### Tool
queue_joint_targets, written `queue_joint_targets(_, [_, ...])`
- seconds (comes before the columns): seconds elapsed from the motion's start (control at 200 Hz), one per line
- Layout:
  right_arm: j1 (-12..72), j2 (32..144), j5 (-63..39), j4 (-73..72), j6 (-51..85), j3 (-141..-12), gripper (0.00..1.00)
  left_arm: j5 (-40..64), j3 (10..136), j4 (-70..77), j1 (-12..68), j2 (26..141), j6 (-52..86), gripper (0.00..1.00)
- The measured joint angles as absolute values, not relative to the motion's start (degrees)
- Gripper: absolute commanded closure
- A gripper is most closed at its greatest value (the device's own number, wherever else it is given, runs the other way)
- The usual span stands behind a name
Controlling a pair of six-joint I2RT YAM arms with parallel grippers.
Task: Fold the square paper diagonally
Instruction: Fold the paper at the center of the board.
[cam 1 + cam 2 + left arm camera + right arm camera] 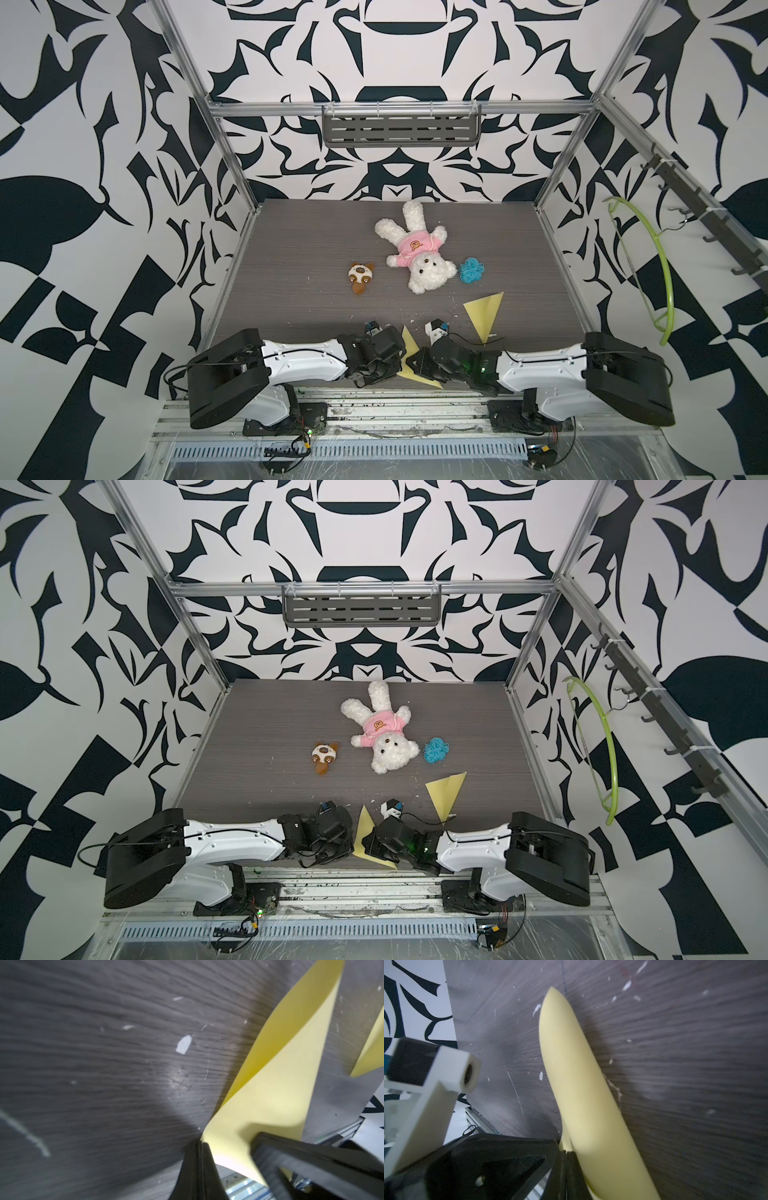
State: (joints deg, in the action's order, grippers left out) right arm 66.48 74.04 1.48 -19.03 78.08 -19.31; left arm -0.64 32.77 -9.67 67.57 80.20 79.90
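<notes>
The square paper (409,344) is pale yellow and hangs curled above the table's front edge, between my two wrists in both top views (365,825). My left gripper (200,1143) is shut on one edge of it, and the sheet (270,1093) rises from the fingertips in a bent fold. My right gripper (566,1152) is shut on another edge, with the sheet (581,1088) rolled into a long tube over the table. The two grippers sit close together, almost touching. Their fingertips are hidden under the wrists in both top views.
A second yellow paper (484,311), folded into a triangle, lies flat on the dark table (291,257) to the right. Further back lie a white teddy in a pink shirt (415,249), a small brown plush (360,277) and blue yarn (471,270). A green hanger (660,266) hangs on the right wall.
</notes>
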Motion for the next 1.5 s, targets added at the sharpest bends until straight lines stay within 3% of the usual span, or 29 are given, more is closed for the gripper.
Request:
queue_joint_targets(0.195, [65.3,66.4,2.2,-10.1,75.3,-19.2,0.93,-0.7,33.1,-10.7,67.6,80.1,79.4,1.00])
queue_joint_targets(0.5, [65.3,65.8,2.2,-3.8,73.7,-19.0,0.95,-0.7,35.1,-12.3,67.6,81.9,79.0,1.00])
queue_joint_targets(1.085, [65.3,66.0,2.2,-3.8,73.4,-16.6,1.00,-2.1,38.0,-17.3,67.6,82.4,77.3,1.00])
queue_joint_targets(1.21, [65.3,65.9,2.3,-4.0,73.4,-16.4,1.00,-4.0,41.1,-22.2,67.6,78.3,75.6,0.86])
queue_joint_targets(1.36, [65.3,65.9,2.4,-4.2,73.3,-16.3,1.00,-5.6,44.3,-24.7,67.1,70.1,74.8,0.82])
queue_joint_targets(1.5, [65.3,66.0,2.4,-4.8,73.3,-16.0,1.00,-4.4,45.6,-22.2,65.1,68.9,74.8,0.85])
